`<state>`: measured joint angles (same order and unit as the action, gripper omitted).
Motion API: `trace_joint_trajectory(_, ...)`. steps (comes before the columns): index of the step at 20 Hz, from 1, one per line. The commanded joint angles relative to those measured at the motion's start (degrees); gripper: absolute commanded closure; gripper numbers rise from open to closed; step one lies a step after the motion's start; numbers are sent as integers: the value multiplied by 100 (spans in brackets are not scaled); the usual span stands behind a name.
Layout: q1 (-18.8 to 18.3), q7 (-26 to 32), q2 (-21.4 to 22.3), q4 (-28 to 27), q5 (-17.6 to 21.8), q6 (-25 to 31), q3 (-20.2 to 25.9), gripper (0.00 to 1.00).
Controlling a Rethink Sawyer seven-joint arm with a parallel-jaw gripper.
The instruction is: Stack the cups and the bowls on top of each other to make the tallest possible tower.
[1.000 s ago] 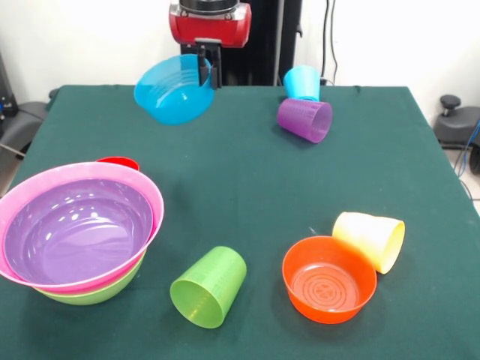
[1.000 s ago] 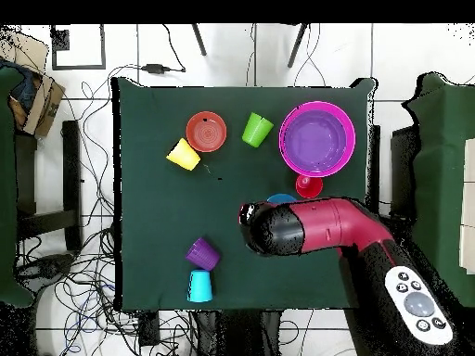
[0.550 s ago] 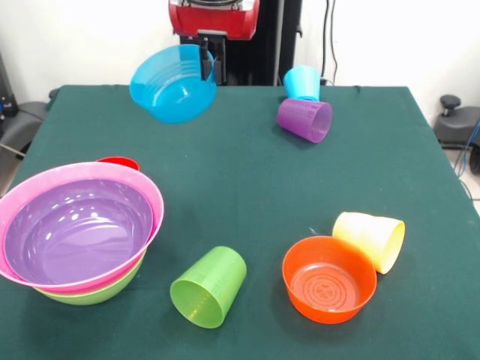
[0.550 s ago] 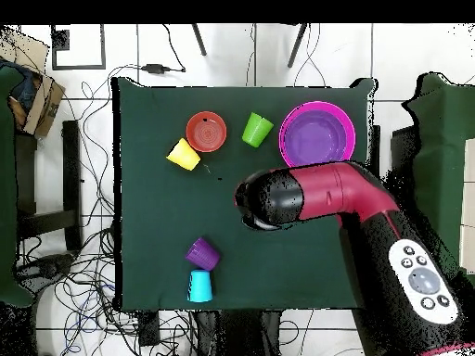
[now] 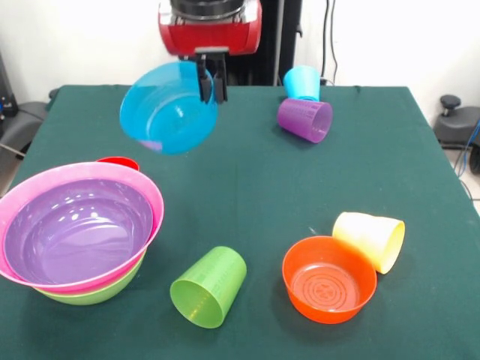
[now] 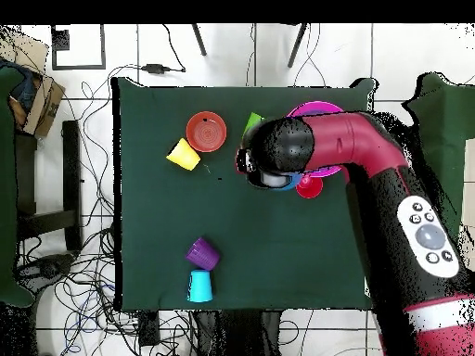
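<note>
My gripper (image 5: 211, 88) is shut on the rim of the blue bowl (image 5: 168, 109) and holds it tilted in the air above the table's middle left part. Below and nearer stands the tower (image 5: 75, 232): a purple bowl (image 5: 75, 229) nested in a pink bowl (image 5: 154, 202), with a lime green bowl (image 5: 94, 294) under them. An orange bowl (image 5: 328, 279) sits upright at the front right. Lying on their sides are a lime green cup (image 5: 210, 286), a pale yellow cup (image 5: 371, 238), a purple cup (image 5: 305, 118) and a light blue cup (image 5: 302, 81). In the overhead view my arm (image 6: 315, 153) covers most of the tower.
A small red round piece (image 5: 118, 162) sits just behind the pink bowl. The dark green table (image 5: 247, 187) has its edges close to the tower on the left and to the light blue cup at the back.
My gripper has carried the blue bowl forward from above the table's middle towards the tower, and the bowl now faces the front camera more openly. The other pieces have not moved.
</note>
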<state>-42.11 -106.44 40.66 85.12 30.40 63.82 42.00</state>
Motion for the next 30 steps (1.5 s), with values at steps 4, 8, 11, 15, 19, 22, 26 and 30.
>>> trace_joint_trajectory(4,289,2889,-1300,-2359,444,1279,259,100)
trace_joint_trajectory(8,376,3068,-1308,-2807,417,1721,222,100)
trace_joint_trajectory(11,472,3137,-1235,-3141,390,2218,184,100)
trace_joint_trajectory(15,613,3169,-1127,-3517,405,2862,163,100)
trace_joint_trajectory(19,626,3226,-1085,-3517,455,2839,160,100)
trace_joint_trajectory(22,581,3317,-1236,-3490,470,2625,178,100)
trace_joint_trajectory(26,472,3638,-1583,-3621,533,2370,215,100)
trace_joint_trajectory(30,364,3955,-1939,-3761,587,2064,250,100)
